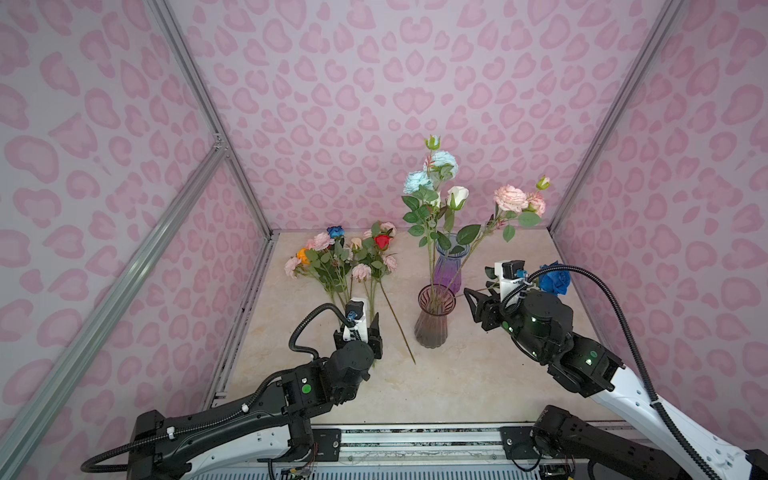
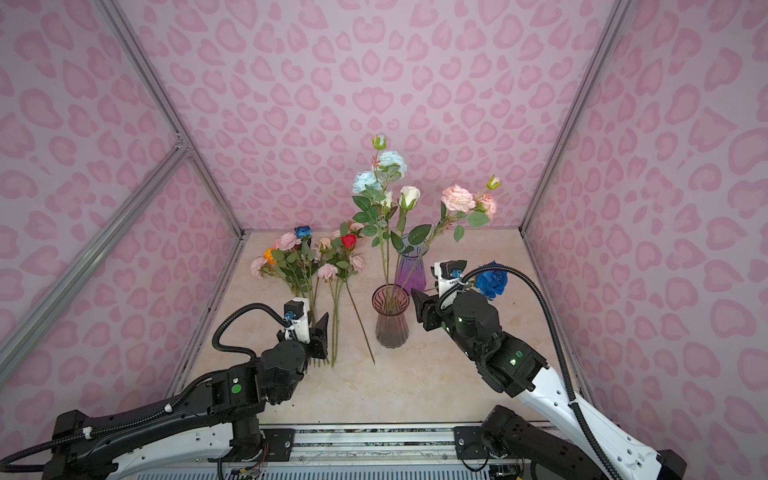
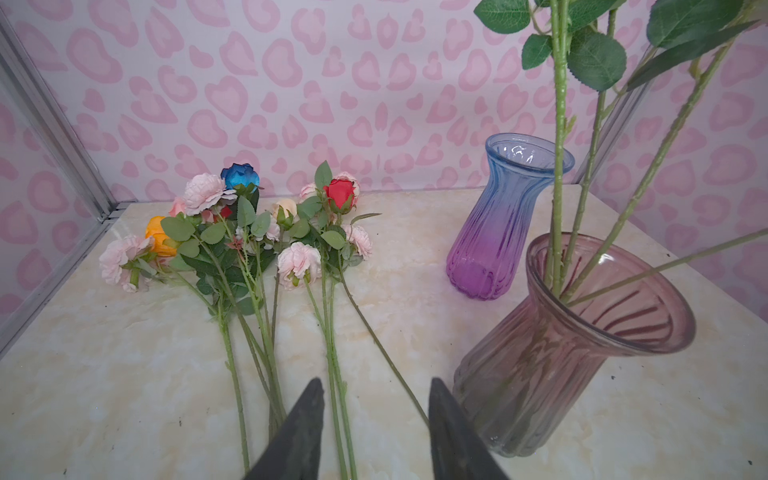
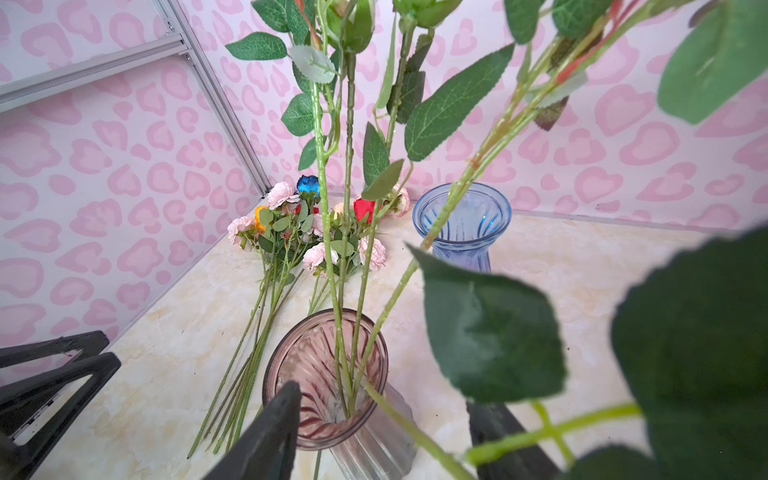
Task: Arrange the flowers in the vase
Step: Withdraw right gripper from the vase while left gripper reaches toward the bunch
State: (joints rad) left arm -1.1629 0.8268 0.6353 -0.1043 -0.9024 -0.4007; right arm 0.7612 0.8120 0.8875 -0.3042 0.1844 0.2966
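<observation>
Marble-look tabletop (image 1: 457, 386) fills the lower middle of both top views, and two arms reach over it from the bottom edge. At the lower centre-left the left gripper (image 3: 376, 384) points toward the back and hangs well above bare stem ends. Its jaws stand apart with two thin stems under the gap and nothing clamped, which I judge to be a pose for choosing the next stem. At the centre-right the right gripper (image 1: 469, 305) is turned toward the left of the frame, just beside the rim of the brown-pink vase (image 1: 434, 320). Its jaws are also apart, and in the right wrist view a green stem passes loose between them. This stem seems to belong to the dark blue rose (image 1: 555, 281), which leans low to the right with its foot in that vase. Pale blue flowers (image 1: 417, 180), a white rose (image 1: 457, 196) and a pink peony (image 1: 510, 198) stand in the same vase. The other flowers (image 1: 340, 262) lie flat at the centre-left, heads to the back and stems toward the arm, so they are easy to pick. Farther back a blue-purple vase (image 1: 451, 270) appears empty, before the pink patterned wall (image 1: 374, 83).
</observation>
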